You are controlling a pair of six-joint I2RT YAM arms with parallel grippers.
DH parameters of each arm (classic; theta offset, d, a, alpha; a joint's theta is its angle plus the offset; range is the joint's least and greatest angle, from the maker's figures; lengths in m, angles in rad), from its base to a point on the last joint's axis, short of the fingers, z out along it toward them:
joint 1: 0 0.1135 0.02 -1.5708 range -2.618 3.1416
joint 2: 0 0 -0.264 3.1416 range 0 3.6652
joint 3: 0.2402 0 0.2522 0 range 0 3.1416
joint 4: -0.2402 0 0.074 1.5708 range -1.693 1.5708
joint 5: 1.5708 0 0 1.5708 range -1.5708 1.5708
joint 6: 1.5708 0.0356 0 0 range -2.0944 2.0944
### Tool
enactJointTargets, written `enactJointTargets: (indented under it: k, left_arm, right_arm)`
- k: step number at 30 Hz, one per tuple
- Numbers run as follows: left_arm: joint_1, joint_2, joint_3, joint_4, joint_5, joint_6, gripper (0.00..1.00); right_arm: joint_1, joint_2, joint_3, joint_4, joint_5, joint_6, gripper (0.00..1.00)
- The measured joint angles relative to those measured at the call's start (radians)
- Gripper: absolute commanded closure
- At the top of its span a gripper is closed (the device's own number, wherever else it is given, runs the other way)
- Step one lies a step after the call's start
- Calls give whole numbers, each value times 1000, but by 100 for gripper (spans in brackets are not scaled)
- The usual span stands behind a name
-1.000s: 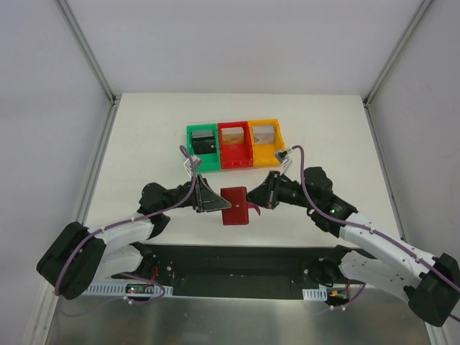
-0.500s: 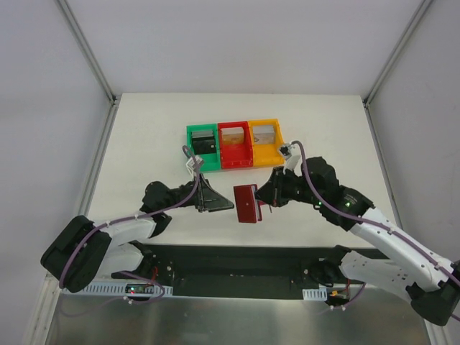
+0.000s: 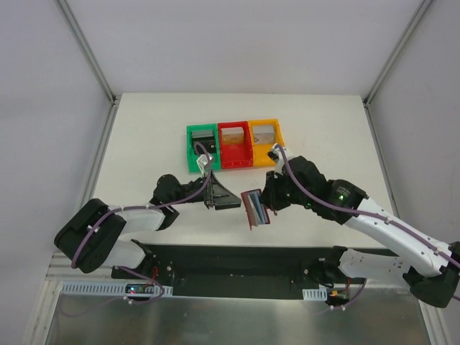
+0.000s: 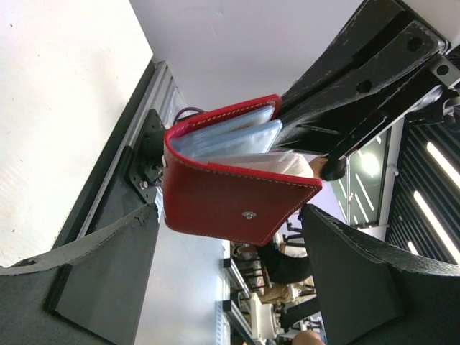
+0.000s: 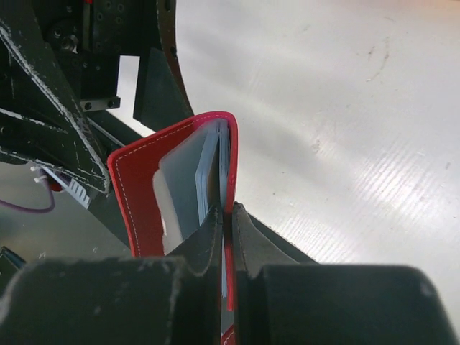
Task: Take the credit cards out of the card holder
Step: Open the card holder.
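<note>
The card holder [image 3: 256, 207] is dark red and hangs folded open above the table's near edge. My right gripper [image 3: 269, 202] is shut on one of its flaps. In the right wrist view the fingertips pinch the red flap [image 5: 228, 180], with pale blue-grey credit cards [image 5: 207, 176] tucked inside. My left gripper [image 3: 230, 200] stands open just left of the holder, touching nothing. In the left wrist view the holder [image 4: 230, 205] floats beyond the two spread fingers [image 4: 108, 273], its snap stud facing me and card edges [image 4: 230, 136] showing at the top.
Three small bins stand in a row behind the arms: green [image 3: 203, 148], red [image 3: 235, 144] and orange [image 3: 264, 141]. A black base plate [image 3: 237, 262] runs along the near table edge under the holder.
My left gripper opened and let go of the holder, then shifted right. My right gripper carried the holder right and turned it on edge, so it now gapes open.
</note>
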Motion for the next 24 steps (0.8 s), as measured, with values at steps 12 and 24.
enactJointTargets:
  k: [12,24]
  left_arm:
    - [-6,8,-2,0,-1,0,21]
    - [-13,52,-26,1,-3,2,23]
  right_arm:
    - [4,0,18,-54,111,2,100]
    - [4,-1,-24,-15,111,34,100]
